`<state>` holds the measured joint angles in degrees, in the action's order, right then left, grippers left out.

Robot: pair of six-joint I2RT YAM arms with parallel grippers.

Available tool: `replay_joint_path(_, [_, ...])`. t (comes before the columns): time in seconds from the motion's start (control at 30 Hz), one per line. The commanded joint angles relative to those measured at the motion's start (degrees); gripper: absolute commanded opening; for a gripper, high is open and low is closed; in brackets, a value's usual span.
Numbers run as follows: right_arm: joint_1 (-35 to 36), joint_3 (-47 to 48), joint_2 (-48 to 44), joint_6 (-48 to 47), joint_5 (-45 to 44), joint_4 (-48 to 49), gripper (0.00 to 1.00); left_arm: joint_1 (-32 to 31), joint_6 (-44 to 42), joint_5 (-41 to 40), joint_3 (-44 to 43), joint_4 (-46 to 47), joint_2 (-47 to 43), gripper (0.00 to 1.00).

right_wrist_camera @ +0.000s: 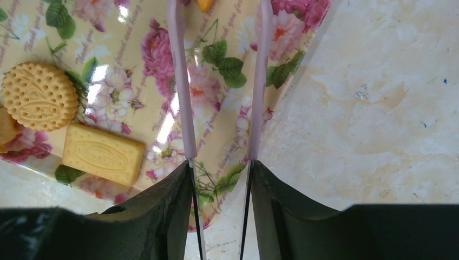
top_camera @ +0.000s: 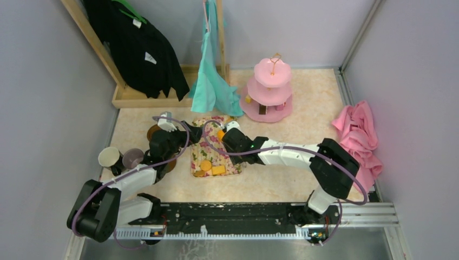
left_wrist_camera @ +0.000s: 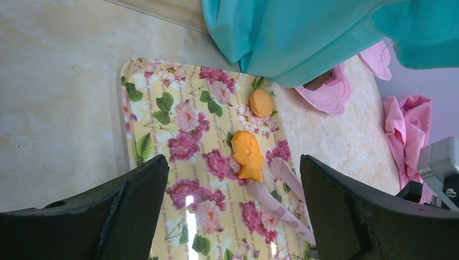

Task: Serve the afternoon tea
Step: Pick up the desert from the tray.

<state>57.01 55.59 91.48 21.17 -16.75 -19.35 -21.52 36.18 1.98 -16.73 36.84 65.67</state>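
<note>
Two grippers are hanging over the floral tray (top_camera: 204,147) at the middle of the top view. The right gripper (right_wrist_camera: 220,165) is clamping the rear of the pink tongs (right_wrist_camera: 178,81) and squeezing their arms part-way together, probably so that small snacks are lifted by thin tips and not crushed by wide fingers. At the centre of the left wrist view the tong tips are lying at the lower end of the fish snack (left_wrist_camera: 248,155); whether they are pinching it I cannot tell. An orange snack (left_wrist_camera: 261,102) is sitting just above it, and a round biscuit (right_wrist_camera: 39,96) and an oblong biscuit (right_wrist_camera: 103,154) are lying at the left of the right wrist view. The left gripper (left_wrist_camera: 234,162) is hovering with its fingers wide apart and holding nothing, seemingly keeping out of the way. The stand (top_camera: 272,89), right of centre near the top, is already carrying a few pieces, so the fish is likely destined for it. The cream mug (top_camera: 110,157) and mauve mug (top_camera: 132,158) are waiting at the left, off the saucer (top_camera: 153,131).
</note>
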Motion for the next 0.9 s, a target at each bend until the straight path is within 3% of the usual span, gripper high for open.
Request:
replay_joint_path(0.0, [0.83, 1.52, 1.02, 2.06, 0.73, 2.42, 0.42, -0.28, -0.03, 0.72, -0.67, 0.59, -0.41, 0.96])
replay_joint_path(0.87, [0.98, 5.71, 6.78, 2.17, 0.22, 3.43, 0.42, -0.23, 0.38, 0.75, -0.23, 0.77, -0.37, 0.96])
